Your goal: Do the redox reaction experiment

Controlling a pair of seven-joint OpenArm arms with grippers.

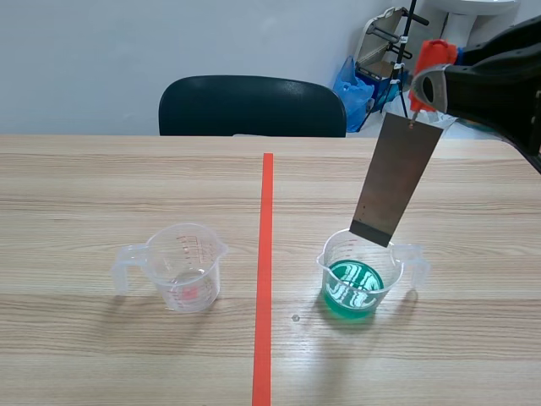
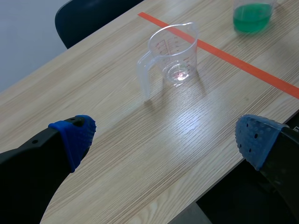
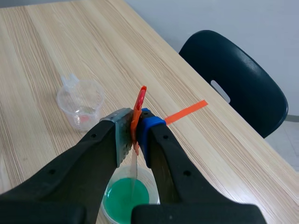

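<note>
Though tilted, grey strip (red clip)

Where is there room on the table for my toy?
The wooden table is bare between the black chair and the cups, and around the orange-red tape line between the clear plastic measuring cup and the cup of green liquid. Crowded: over that one, where the right gripper holds a grey metal plate.
</note>
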